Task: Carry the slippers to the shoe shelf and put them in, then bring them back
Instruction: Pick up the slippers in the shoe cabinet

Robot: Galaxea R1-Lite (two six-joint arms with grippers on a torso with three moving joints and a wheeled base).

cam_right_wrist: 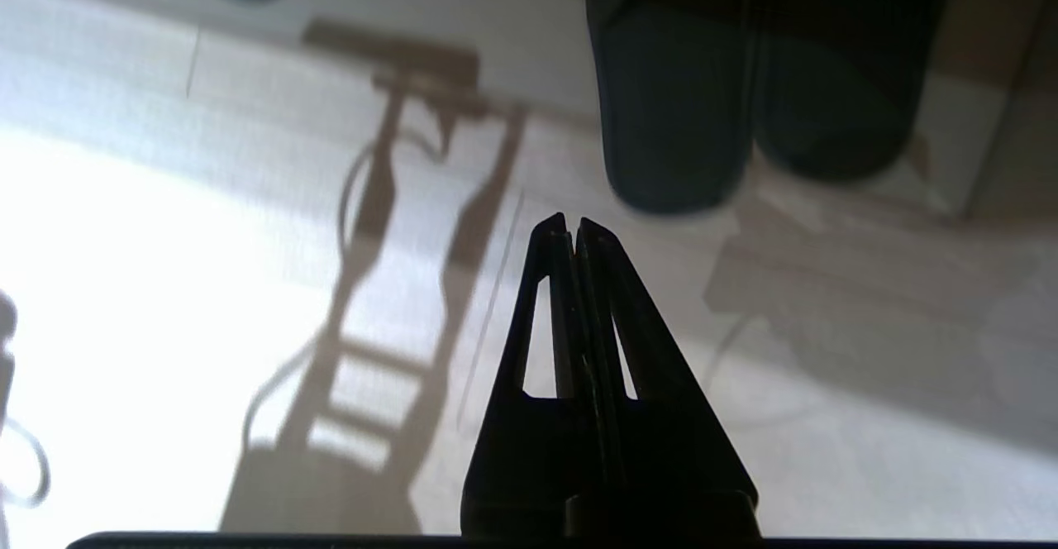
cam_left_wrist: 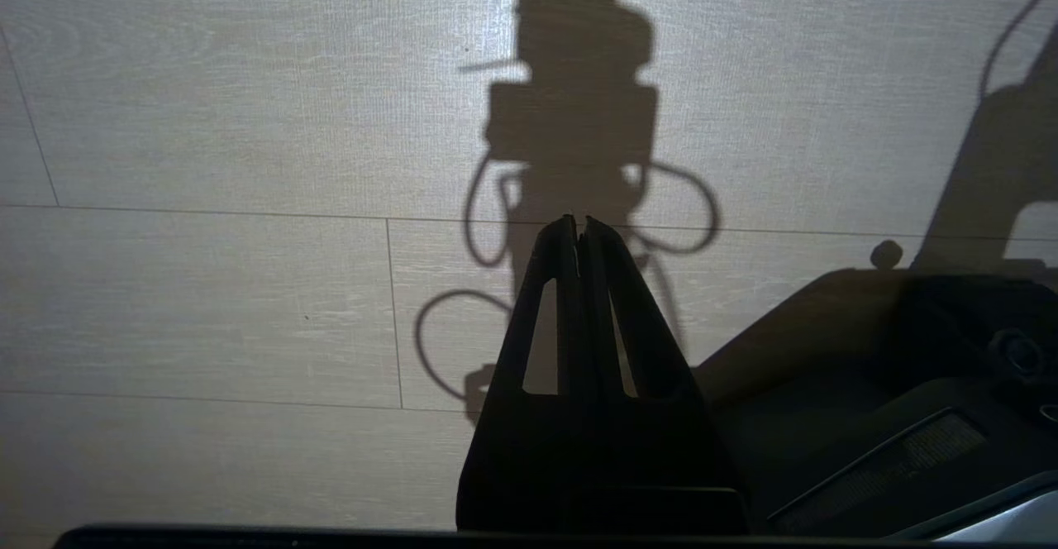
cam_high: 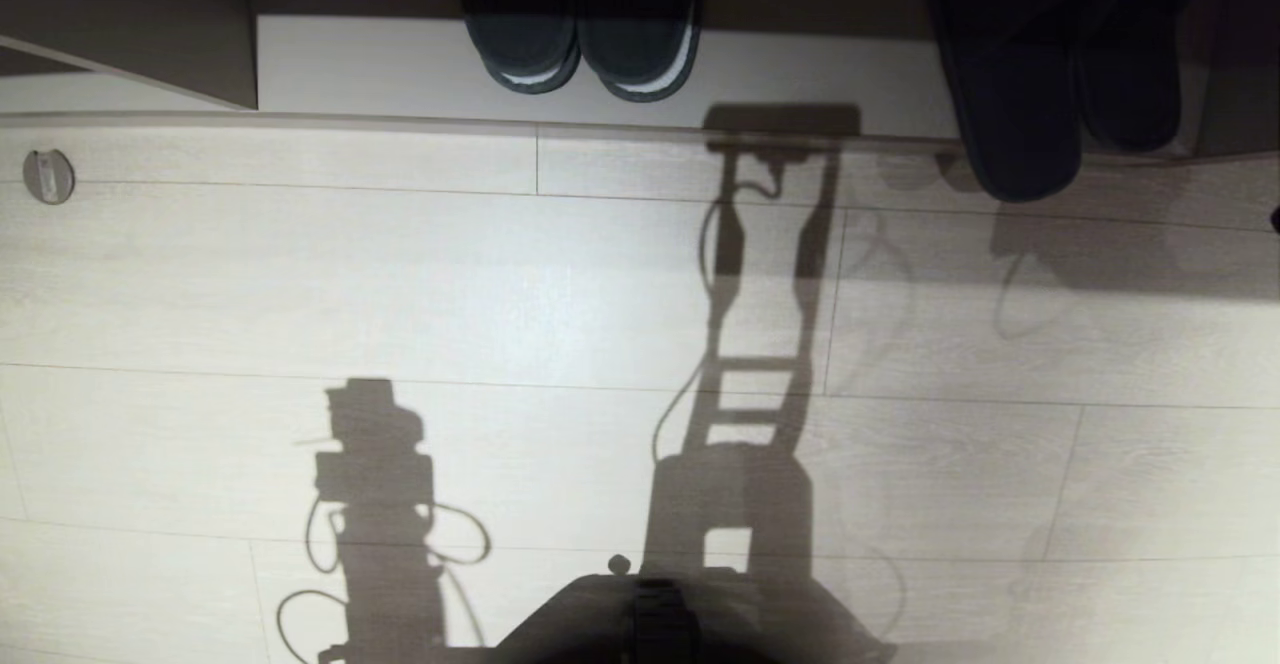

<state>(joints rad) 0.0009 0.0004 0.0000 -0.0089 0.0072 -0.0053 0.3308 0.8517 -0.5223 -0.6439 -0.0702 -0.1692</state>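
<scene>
Two grippers, both empty with fingers pressed together: my left gripper (cam_left_wrist: pixel 579 222) hangs parked over bare floor (cam_high: pixel 400 274), my right gripper (cam_right_wrist: pixel 570 222) over the floor short of the shoe shelf (cam_high: pixel 380 64). Just beyond its tips lie the slippers (cam_high: pixel 1060 94), one pair, side by side at the shelf's front edge, long axes running into the shelf. The right arm is nearer. A second, white-edged pair (cam_high: pixel 585 39) sits further left.

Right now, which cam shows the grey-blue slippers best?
Right wrist view: the slippers fill the upper frame, both toes visible past the shut right claw. Head view catches them dark at the top-right edge. Left wrist view shows none, only floor.
</scene>
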